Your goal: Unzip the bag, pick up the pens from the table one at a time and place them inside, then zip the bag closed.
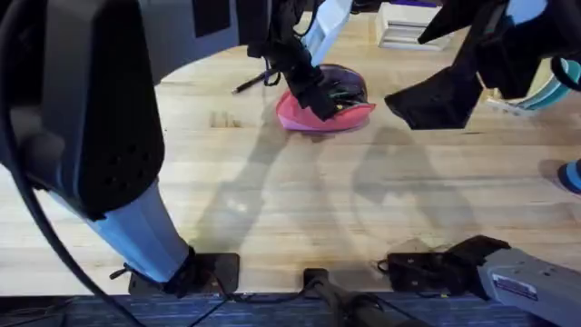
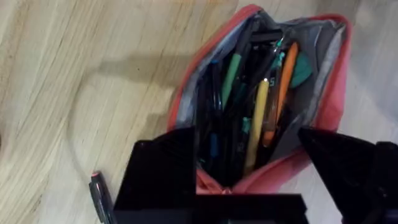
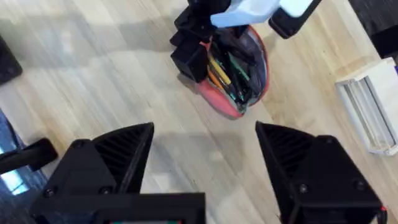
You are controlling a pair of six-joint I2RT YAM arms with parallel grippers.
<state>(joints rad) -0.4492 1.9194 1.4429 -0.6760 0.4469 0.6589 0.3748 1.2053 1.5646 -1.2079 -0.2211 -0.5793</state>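
Observation:
The pink bag (image 1: 313, 118) lies unzipped at the far middle of the table (image 1: 272, 200). In the left wrist view the bag (image 2: 323, 106) gapes wide, holding several pens (image 2: 258, 124) in yellow, orange, green and black. My left gripper (image 1: 320, 93) hangs over the bag's mouth, open, its fingers (image 2: 163, 168) straddling the pouch (image 3: 239, 102). One black pen (image 1: 250, 84) lies on the wood left of the bag, its tip (image 2: 99, 193) showing beside my left finger. My right gripper (image 1: 436, 98) hovers raised to the right of the bag, open (image 3: 205, 155) with nothing between its fingers.
A white slatted rack (image 3: 370, 106) sits to the right of the bag. White stacked items (image 1: 404, 25) lie at the table's far edge. Bare wood stretches across the near half of the table. The arm bases (image 1: 200, 272) stand at the front edge.

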